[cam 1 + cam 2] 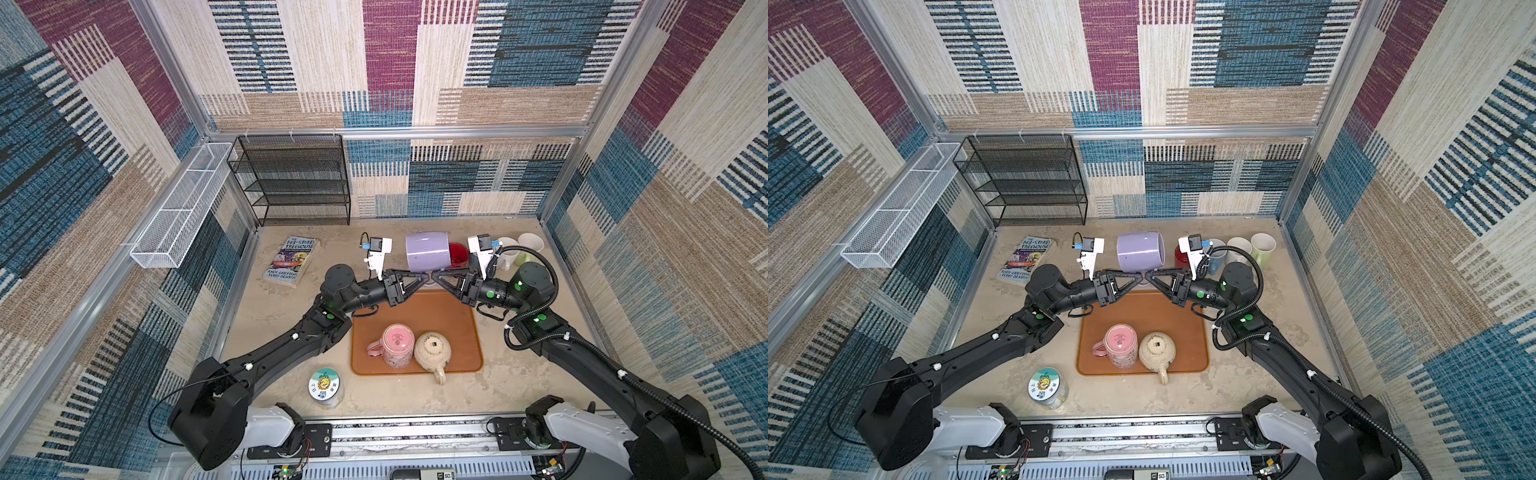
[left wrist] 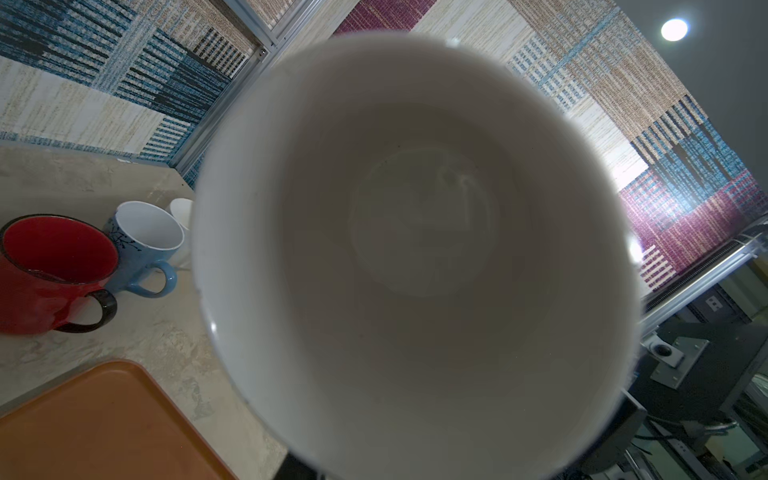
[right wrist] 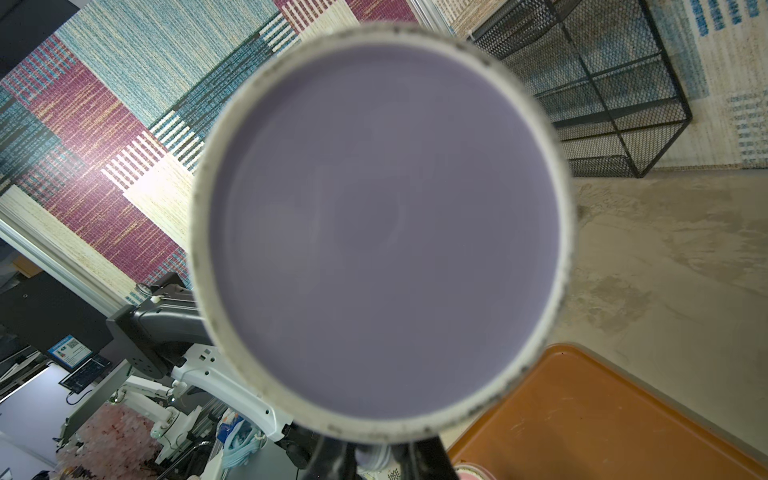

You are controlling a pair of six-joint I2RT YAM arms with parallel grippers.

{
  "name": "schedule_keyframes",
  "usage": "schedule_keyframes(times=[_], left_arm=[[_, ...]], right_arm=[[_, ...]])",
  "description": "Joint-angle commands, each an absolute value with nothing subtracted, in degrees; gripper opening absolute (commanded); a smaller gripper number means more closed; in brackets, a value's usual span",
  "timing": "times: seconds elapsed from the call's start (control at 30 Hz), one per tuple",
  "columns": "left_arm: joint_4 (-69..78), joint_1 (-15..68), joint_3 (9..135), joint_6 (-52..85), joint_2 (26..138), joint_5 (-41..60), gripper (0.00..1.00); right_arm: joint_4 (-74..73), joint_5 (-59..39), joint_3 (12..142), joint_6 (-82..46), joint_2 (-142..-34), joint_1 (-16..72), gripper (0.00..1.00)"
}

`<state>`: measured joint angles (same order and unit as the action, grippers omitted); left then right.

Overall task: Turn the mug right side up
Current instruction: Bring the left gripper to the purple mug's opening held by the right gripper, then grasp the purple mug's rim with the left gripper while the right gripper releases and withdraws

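A lilac mug (image 1: 428,251) (image 1: 1140,251) hangs on its side in the air above the far edge of the orange tray (image 1: 457,307). Its white inside (image 2: 415,249) fills the left wrist view and its lilac base (image 3: 386,232) fills the right wrist view. My right gripper (image 1: 435,277) (image 3: 374,457) is shut on the mug's handle below the body. My left gripper (image 1: 424,277) (image 1: 1142,277) meets it tip to tip at the same handle. The mug hides its jaws in the left wrist view.
A pink mug (image 1: 398,345) and a cream mug (image 1: 432,351) stand upside down on the tray. A red mug (image 1: 457,254) and other upright mugs (image 1: 530,243) stand at the back right. A book (image 1: 291,261), a jar (image 1: 325,386) and a black mesh rack (image 1: 295,178) occupy the left.
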<state>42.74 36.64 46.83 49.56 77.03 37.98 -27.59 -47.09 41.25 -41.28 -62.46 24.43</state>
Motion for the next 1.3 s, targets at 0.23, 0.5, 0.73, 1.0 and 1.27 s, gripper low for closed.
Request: schedule_keyframes(times=[0.23, 0.5, 0.73, 1.0, 1.27], left_arm=[[50.19, 36.73, 48.6, 52.37, 79.14, 38.5, 0.08], [51.4, 36.66, 47.39, 52.07, 78.41, 38.19, 0.0], [45.16, 36.52, 44.84, 49.14, 74.36, 35.17, 0.0], [33.93, 35.16, 44.36, 45.42, 71.59, 33.72, 0.0], [11.83, 34.95, 50.34, 37.6, 72.82, 25.59, 0.0]], right_arm=[[-35.64, -51.37, 40.01, -42.19, -63.19, 24.52, 0.0], [-35.07, -50.79, 39.68, -41.88, -63.54, 24.52, 0.0], [-31.64, -49.4, 39.31, -39.95, -64.09, 24.28, 0.23], [-27.95, -48.11, 36.38, -37.58, -62.99, 23.48, 0.62], [-18.93, -43.8, 32.88, -32.06, -57.88, 22.76, 0.76]])
